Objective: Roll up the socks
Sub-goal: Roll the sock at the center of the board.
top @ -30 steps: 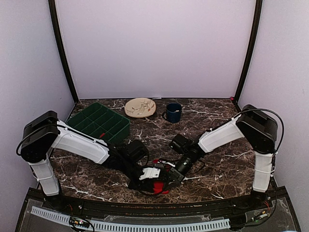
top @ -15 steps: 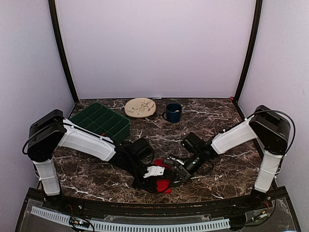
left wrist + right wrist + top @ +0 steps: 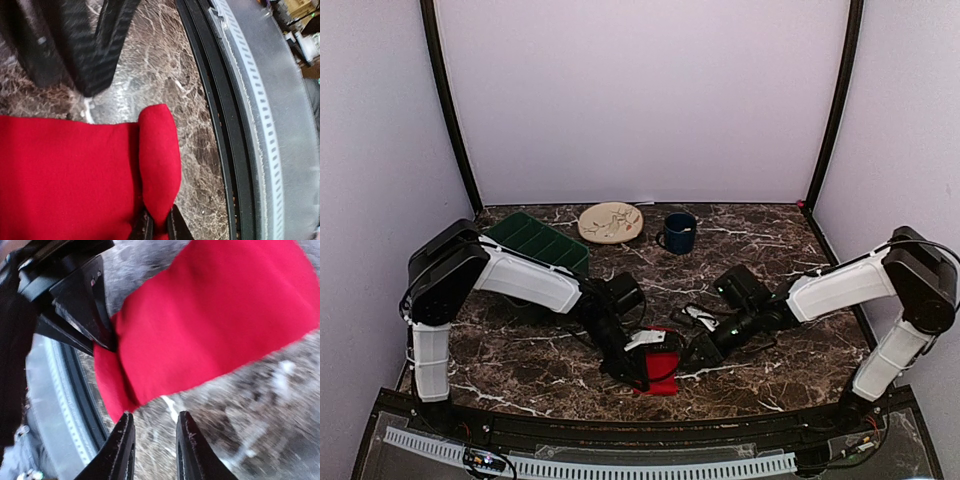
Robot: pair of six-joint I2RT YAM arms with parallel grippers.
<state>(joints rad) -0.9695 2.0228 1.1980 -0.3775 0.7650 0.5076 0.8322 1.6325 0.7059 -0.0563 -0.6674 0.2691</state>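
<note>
Both my arms stretch low and inward and meet near the front of the counter [image 3: 770,250]. The left gripper [image 3: 157,222] is clamped tight on a folded red edge of the socks [image 3: 65,175]. The socks lie flat on the counter by its front rim, between the two arms. The right gripper [image 3: 155,440] has its fingers slightly apart with nothing between them, over marble just beside the socks' edge.

Robot test booth, plain lilac walls [image 3: 640,100], marble-patterned table [image 3: 760,245], black corner posts [image 3: 448,110]
</note>
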